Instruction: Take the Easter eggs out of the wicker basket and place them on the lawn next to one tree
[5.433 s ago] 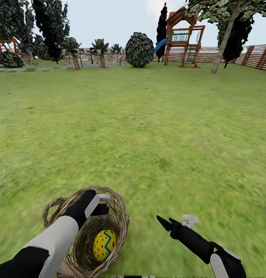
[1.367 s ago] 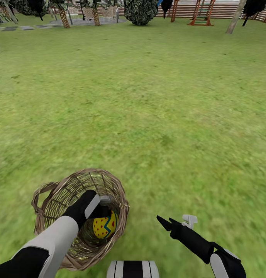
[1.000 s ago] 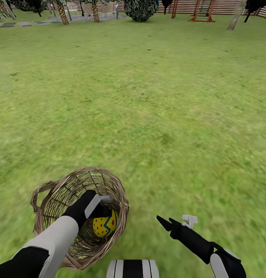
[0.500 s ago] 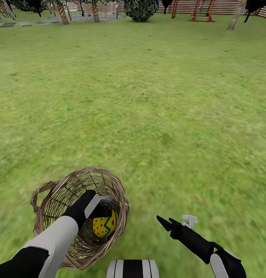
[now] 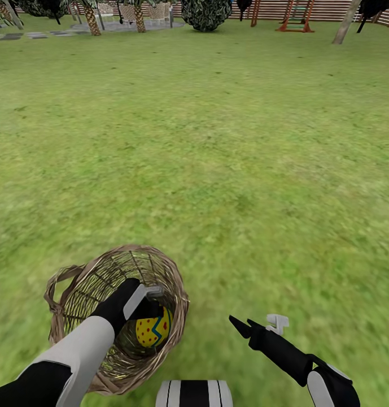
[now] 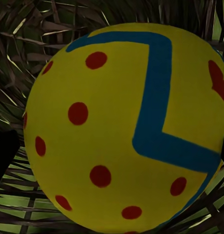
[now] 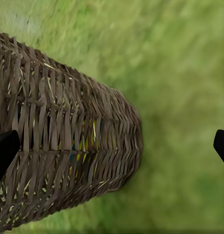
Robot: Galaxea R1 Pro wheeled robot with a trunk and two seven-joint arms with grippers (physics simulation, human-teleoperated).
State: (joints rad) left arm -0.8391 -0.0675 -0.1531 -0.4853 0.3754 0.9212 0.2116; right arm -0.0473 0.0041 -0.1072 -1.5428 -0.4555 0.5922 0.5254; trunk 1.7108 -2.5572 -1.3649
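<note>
Your left hand [image 5: 151, 305] is down inside the wicker basket [image 5: 78, 294], which stands on the lawn [image 5: 228, 169] at the near left of the head view. One Easter egg [image 5: 153, 329] lies in the basket just under that hand — yellow, red-dotted, with a blue zigzag. In your left wrist view the egg [image 6: 126, 126] sits very close between the two dark fingertips [image 6: 4, 155], which stand apart at either side of it; you cannot tell from these pictures whether they touch the shell, and the hand has not closed on it. Basket weave shows behind the egg.

Your right hand [image 5: 242, 327] hangs over bare grass to the right of the basket, well apart from it, with nothing between its fingers. The right wrist view looks at the basket's outer wall [image 7: 58, 146], with a hint of yellow showing through the weave, and the fingertips [image 7: 5, 148] stand wide apart at the picture's edges — open and empty.

Far across the lawn you have a pale grey tree trunk [image 5: 345, 24], a round bush [image 5: 205, 14], a wooden playset [image 5: 296, 17] and a slatted fence [image 5: 324, 11].
</note>
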